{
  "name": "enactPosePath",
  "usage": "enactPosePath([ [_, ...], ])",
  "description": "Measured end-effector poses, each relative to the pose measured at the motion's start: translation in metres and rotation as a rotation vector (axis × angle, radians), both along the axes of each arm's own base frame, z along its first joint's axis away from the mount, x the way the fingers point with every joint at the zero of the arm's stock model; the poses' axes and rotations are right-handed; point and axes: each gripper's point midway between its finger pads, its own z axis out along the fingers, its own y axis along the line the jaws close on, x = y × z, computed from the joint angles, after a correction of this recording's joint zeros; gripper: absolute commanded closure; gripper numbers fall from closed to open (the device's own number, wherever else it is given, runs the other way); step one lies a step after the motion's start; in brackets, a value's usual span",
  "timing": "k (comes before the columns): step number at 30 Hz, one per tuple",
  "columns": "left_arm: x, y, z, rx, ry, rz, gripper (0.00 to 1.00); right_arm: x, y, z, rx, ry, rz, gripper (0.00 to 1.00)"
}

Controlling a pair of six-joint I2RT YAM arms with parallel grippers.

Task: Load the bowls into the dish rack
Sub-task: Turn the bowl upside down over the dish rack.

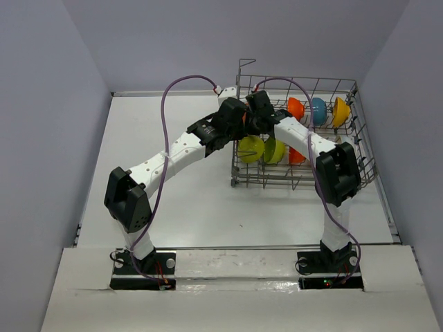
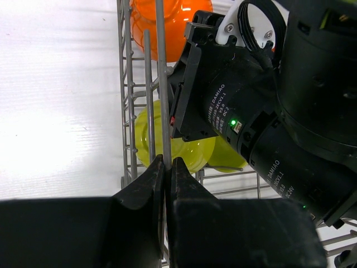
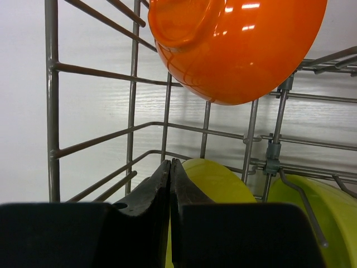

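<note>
Left hand [image 2: 165, 162] pinches the dish rack [image 2: 160, 67]; right hand [image 3: 169, 164], shut, faces orange bowl [image 3: 245, 50].

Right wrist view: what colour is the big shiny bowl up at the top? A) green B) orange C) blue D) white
B: the orange bowl fills the top of the right wrist view, sitting among the grey wires of the dish rack.
</note>
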Motion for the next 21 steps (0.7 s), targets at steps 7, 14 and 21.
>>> enactPosePath([
  [7, 0.0, 0.0, 0.0, 0.001, 0.0, 0.0, 1.0, -0.005, -0.002, -0.012, -0.01, 0.017, 0.002, 0.94],
  [14, 0.0, 0.0, 0.0, 0.001, 0.0, 0.0, 1.0, -0.02, -0.011, -0.034, -0.043, 0.071, 0.008, 0.94],
  [21, 0.0, 0.0, 0.0, 0.0, 0.0, 0.001, 1.0, -0.027, -0.014, -0.024, -0.035, 0.059, 0.014, 0.94],
])
